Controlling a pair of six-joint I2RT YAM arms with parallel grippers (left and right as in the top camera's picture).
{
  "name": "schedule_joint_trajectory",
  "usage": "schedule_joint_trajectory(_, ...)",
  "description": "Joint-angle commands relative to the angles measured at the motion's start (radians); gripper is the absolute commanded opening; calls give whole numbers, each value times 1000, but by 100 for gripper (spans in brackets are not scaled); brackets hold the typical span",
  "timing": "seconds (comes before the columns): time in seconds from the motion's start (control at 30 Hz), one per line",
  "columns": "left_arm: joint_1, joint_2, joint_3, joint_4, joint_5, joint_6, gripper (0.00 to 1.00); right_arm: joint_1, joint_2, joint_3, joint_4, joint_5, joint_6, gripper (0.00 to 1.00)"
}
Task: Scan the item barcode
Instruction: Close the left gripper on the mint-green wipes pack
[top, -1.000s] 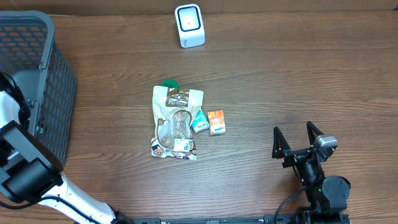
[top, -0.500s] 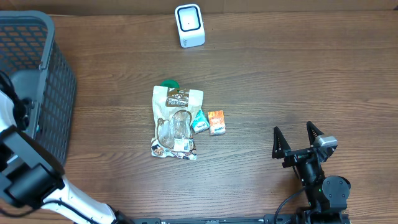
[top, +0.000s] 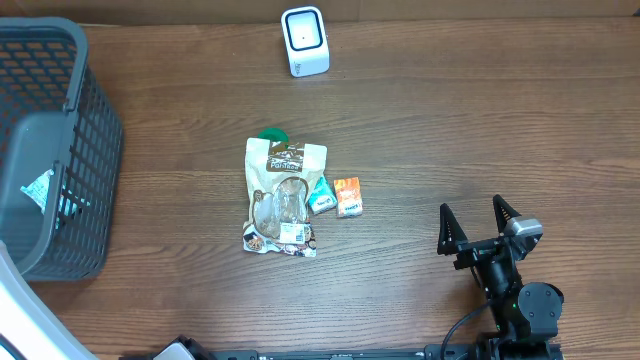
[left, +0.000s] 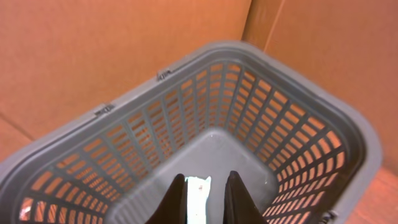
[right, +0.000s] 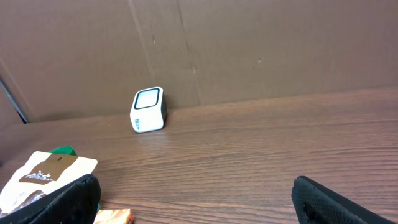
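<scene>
Grey basket (top: 100, 150) is uncovered from overhead now: my left arm has pulled back off it, leaving a small packet (top: 40, 190) on its floor, so I judge that one still to be picked up. Left gripper (left: 206, 177) hangs above the basket, jaws almost together, holding nothing. Right gripper (top: 470, 206) sits spread wide and empty, well apart from the pile. The pouch (top: 285, 197), teal packet (top: 320, 195) and orange packet (top: 347, 196) lie mid-table; nothing blocks the scanner (top: 305, 40)

left arm (top: 22, 318) gone from over basket (top: 95, 150); small packet (top: 38, 188) now showing inside
</scene>
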Motion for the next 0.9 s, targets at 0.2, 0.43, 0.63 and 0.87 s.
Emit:
schedule_joint_trajectory(0.2,-5,229,-63,-74,57,-35,76,-3,-11,-11,6,5,-4,100)
schedule_joint_trajectory(0.43,-5,452,-63,-121,59,-33,84,-3,-11,-11,6,5,-4,100)
schedule_joint_trajectory(0.63,4,603,-64,-131,58,-33,88,-3,-11,-11,6,5,-4,100)
schedule_joint_trajectory(0.87,7,722,-82,-131,28,-51,87,-3,-11,-11,6,5,-4,100)
